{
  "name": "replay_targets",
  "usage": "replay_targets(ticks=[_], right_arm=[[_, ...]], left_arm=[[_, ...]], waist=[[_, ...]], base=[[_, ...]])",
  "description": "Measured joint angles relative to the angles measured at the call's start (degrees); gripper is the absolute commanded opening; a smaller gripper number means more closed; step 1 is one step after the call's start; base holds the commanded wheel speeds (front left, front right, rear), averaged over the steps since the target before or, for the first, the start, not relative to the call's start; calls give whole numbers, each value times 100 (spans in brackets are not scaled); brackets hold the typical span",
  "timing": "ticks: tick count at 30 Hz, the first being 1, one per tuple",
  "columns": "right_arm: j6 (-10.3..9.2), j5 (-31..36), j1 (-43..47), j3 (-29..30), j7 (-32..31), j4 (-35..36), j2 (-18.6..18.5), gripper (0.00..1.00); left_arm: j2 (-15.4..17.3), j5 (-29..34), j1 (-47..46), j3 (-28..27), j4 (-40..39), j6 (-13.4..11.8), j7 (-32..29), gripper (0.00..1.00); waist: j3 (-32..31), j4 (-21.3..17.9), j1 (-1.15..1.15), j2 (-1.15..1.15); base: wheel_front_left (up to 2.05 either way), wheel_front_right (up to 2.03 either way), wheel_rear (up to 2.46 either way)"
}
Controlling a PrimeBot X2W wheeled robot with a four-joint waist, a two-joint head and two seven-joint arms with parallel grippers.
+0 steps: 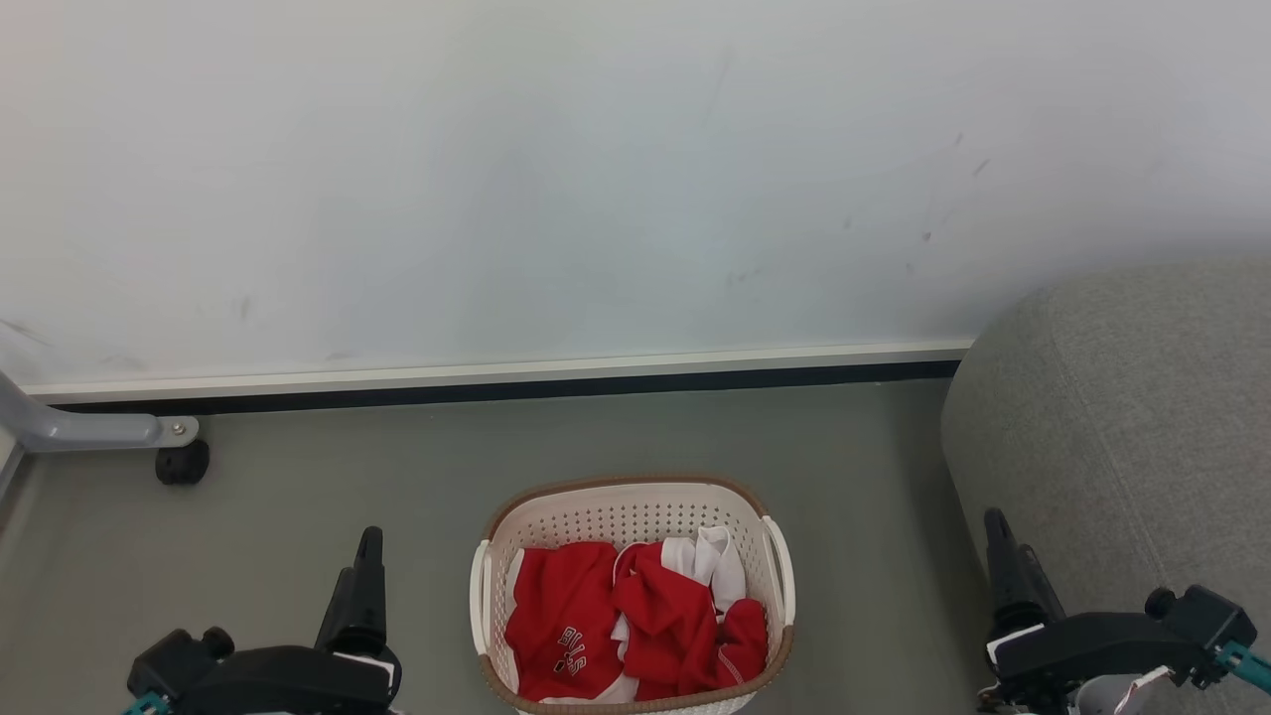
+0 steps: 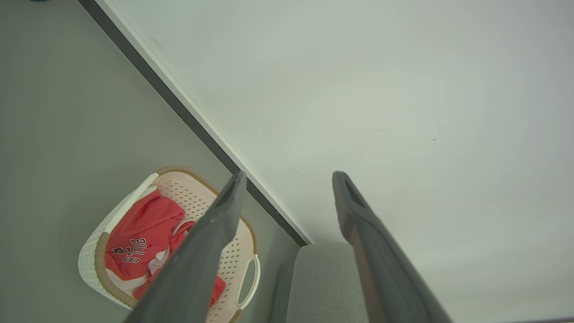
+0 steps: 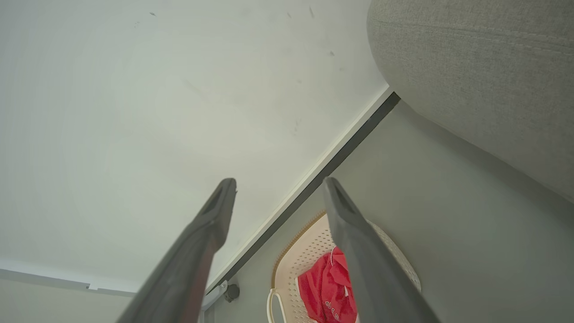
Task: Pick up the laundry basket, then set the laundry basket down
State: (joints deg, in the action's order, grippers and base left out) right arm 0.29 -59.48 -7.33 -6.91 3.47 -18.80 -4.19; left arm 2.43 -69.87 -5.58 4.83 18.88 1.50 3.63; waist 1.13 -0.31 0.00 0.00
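The laundry basket stands on the grey floor near the wall, its near rim cut off by the head view's lower edge. Red and white clothes lie inside, lettering partly folded out of sight. The left end effector and right end effector sit on either side, well apart from the basket. There each looks like one dark finger, but the wrist views show both with fingers spread and nothing between them. In each wrist view a finger hides part of the basket. A grey upholstered seat stands to the right, only partly in frame.
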Motion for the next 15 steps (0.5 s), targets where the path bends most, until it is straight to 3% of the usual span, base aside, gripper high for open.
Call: replay_targets(ticks=[15], right_arm=[[-237, 1500, -175, -353, 320, -64, -65, 100]], left_arm=[[130, 1508, -165, 449, 14, -304, 310, 100]], waist=[[66, 7, 0, 0]], base=[[0, 0, 0]])
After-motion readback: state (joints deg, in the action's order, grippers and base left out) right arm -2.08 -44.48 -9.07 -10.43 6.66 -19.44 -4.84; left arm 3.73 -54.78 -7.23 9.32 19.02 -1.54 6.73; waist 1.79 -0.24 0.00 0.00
